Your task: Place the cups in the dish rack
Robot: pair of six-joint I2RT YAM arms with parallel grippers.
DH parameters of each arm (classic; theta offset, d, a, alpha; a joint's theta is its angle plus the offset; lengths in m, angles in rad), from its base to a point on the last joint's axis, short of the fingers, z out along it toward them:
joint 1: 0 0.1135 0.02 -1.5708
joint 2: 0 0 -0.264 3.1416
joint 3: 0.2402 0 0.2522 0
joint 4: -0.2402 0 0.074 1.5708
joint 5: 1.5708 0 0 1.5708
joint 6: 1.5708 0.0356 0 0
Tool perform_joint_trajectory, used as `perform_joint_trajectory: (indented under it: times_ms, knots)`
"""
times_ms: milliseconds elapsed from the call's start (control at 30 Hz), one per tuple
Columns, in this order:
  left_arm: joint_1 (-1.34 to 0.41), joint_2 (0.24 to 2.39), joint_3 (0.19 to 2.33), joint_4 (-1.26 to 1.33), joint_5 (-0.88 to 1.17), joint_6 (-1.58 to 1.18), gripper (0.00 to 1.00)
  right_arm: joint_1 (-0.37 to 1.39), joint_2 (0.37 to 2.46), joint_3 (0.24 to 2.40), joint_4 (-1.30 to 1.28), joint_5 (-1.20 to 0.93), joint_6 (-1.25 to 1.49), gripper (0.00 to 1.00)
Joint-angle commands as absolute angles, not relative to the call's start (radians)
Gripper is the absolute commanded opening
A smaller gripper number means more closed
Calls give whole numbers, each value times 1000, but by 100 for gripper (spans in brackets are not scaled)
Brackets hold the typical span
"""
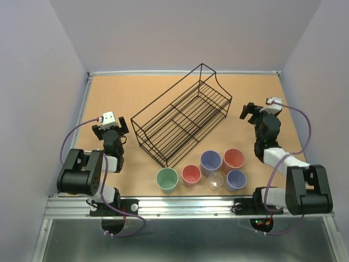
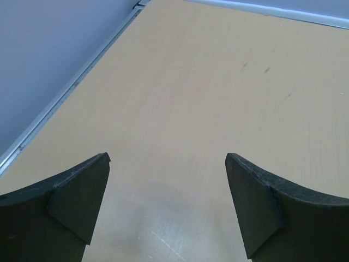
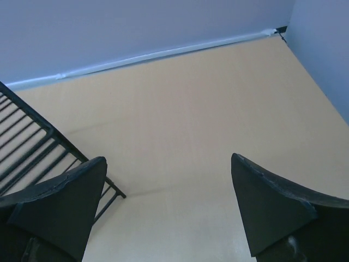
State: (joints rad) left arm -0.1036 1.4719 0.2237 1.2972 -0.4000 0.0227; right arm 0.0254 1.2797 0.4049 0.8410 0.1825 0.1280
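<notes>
Six cups [image 1: 215,180] stand outside the rack and none is loaded, so the task is judged to be at its first step. The table [image 1: 125,93] carries the dish rack [image 1: 180,117], set slantwise across the middle with its raised end to the far right and nothing in it. The left gripper [image 2: 168,158] sits near the table's left side, jaws wide with nothing between them. The right gripper [image 3: 169,161] sits just right of the rack's raised end, likewise wide and unloaded. The cups cluster upright at the near edge, just clear of the rack's near corner: large lavender cup [image 1: 210,161], large pink cup [image 1: 234,159], green cup [image 1: 167,179], small pink cup [image 1: 191,174], small lavender cup [image 1: 236,179] and clear cup [image 1: 215,182]. In my judgement the next move calls for an arm to reach toward the near edge and down to a cup. Neither wrist view shows any cup. The clear cup's outline is faint, and whether it touches its neighbours cannot be told.
</notes>
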Motion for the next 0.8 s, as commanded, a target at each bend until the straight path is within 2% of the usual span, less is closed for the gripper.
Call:
perform_joint_trajectory:
  times_ms: [0,167,367,533,767]
  knots:
    - [-106,1459,225,1585,-410,37,99,21,1175,666,412,126,150,100]
    - [-106,1460,225,1585,-408,37,99,21,1096,922,-79,63,227,100]
    - [-106,1460,225,1585,-408,37,99,21,925,1067,-383,80,370,100]
    - [-104,1460,225,1585,-408,37,99,21,801,1216,-619,113,503,100]
    - [-106,1460,225,1585,-408,35,99,21,784,1331,-693,58,615,98]
